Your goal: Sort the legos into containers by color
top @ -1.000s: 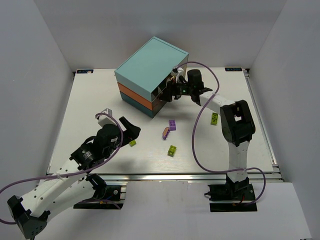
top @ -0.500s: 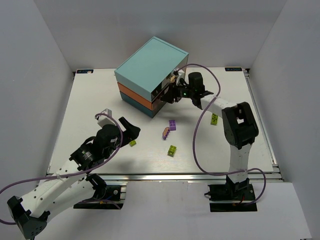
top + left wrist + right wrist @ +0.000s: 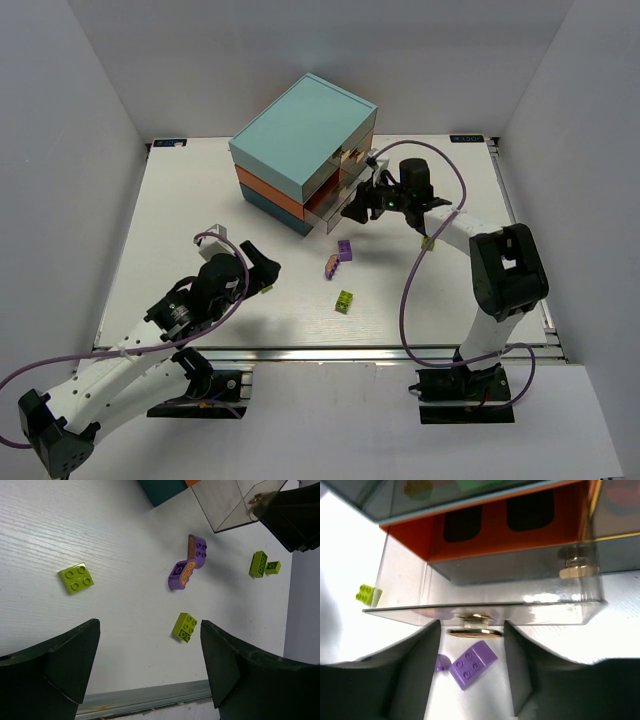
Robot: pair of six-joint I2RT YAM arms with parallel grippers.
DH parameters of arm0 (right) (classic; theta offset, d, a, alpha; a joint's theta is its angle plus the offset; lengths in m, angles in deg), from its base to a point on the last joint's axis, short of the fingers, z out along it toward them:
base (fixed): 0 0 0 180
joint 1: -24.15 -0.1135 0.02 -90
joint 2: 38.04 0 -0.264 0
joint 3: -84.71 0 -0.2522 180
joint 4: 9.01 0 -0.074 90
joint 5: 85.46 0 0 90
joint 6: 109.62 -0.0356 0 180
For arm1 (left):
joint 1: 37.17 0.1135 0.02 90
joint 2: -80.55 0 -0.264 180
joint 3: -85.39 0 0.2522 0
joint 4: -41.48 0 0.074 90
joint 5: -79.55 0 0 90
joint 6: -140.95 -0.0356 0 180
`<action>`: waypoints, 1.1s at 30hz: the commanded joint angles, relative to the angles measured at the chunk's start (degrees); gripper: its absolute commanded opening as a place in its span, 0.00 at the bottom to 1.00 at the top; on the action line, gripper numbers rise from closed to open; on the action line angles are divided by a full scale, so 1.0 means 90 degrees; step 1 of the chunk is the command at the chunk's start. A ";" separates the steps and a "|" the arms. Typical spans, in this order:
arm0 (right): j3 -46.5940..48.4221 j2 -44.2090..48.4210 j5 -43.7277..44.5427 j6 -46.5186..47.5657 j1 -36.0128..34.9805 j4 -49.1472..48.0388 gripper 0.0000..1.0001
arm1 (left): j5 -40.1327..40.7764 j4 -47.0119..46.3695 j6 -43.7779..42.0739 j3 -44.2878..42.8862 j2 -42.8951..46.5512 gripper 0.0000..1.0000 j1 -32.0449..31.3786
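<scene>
The chest has light teal, orange and dark teal layers. Its clear middle drawer is pulled partly out of the orange layer. My right gripper is opening around that drawer's gold knob. Two purple bricks and a yellow-green brick lie on the table in front of the chest. My left gripper is open and empty above the table. In its view a flat yellow-green brick lies left, with a purple pair and a yellow-green brick ahead.
Two green bricks lie near the right arm, partly under it in the top view. A second gold knob shows on another drawer. Grey walls stand round the table; its metal front rail runs along the near edge.
My right gripper has moved away from the chest toward the front right, drawing the clear drawer out. My left arm has shifted slightly nearer the front edge.
</scene>
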 commanded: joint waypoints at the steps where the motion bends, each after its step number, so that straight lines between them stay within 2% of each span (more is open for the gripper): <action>1: 0.0002 0.0290 -0.0168 0.0478 0.0021 0.0309 0.61 | -0.0032 -0.0056 0.0025 0.0012 0.0004 0.91 0.0039; 2: 0.0002 0.0387 -0.0235 0.0604 0.0098 0.0415 0.65 | 0.0006 0.0021 0.0035 -0.0008 -0.0015 0.91 0.0039; 4: -0.0095 0.0534 -0.0333 0.0800 0.0128 0.0504 0.66 | 0.0036 0.0100 0.0035 -0.0008 -0.0005 0.91 0.0039; 9: -0.0603 0.1002 -0.1005 0.2222 0.0304 0.1040 0.72 | 0.0056 0.0169 0.0191 0.0197 0.0189 0.91 0.0039; 14: -0.0857 0.1266 -0.1379 0.3251 0.0353 0.1783 0.69 | -0.0081 -0.0191 0.0085 0.0344 0.0132 0.88 0.0039; 17: -0.1072 0.1413 -0.1350 0.3340 0.0343 0.1784 0.59 | -0.0412 -0.0785 -0.0529 0.0199 -0.0521 0.76 0.0039; 18: -0.1082 0.1442 -0.1320 0.3340 0.0343 0.1784 0.44 | -0.0539 -0.0943 -0.0947 0.0110 -0.0803 0.64 0.0039; 20: -0.1043 0.1452 -0.1330 0.3330 0.0353 0.2202 0.23 | -0.0978 -0.1275 -0.1389 -0.0298 -0.1799 0.50 -0.0020; 21: -0.1023 0.1472 -0.1330 0.3321 0.0343 0.2300 0.08 | -0.1134 -0.1364 -0.1768 -0.0484 -0.2150 0.42 -0.0020; 23: -0.1033 0.1569 -0.1311 0.3330 0.0362 0.2486 0.01 | -0.1477 -0.1500 -0.2121 -0.1049 -0.3205 0.38 -0.0078; 24: -0.1062 0.1628 -0.1281 0.3340 0.0363 0.2535 0.03 | -0.1545 -0.1550 -0.2433 -0.1227 -0.3479 0.38 -0.0078; 25: -0.1140 0.1696 -0.1262 0.3330 0.0372 0.2565 0.06 | -0.1565 -0.1570 -0.2561 -0.1393 -0.3753 0.43 -0.0146; 26: -0.1189 0.1822 -0.1233 0.3330 0.0382 0.2575 0.13 | -0.1575 -0.1686 -0.2688 -0.1520 -0.4171 0.48 -0.0146; 27: -0.1286 0.1901 -0.1165 0.3311 0.0392 0.2604 0.27 | -0.1566 -0.1813 -0.2931 -0.1782 -0.4504 0.56 -0.0205; 28: -0.1287 0.1950 -0.1145 0.3301 0.0382 0.2604 0.32 | -0.1566 -0.1814 -0.3040 -0.1872 -0.4507 0.59 -0.0205; 30: -0.1462 0.2155 -0.1018 0.3243 0.0431 0.2595 0.41 | -0.1634 -0.1941 -0.3255 -0.2164 -0.4926 0.63 -0.0264; 33: -0.1667 0.2370 -0.0871 0.3203 0.0460 0.2555 0.44 | -0.1800 -0.2116 -0.3402 -0.2341 -0.5385 0.69 -0.0322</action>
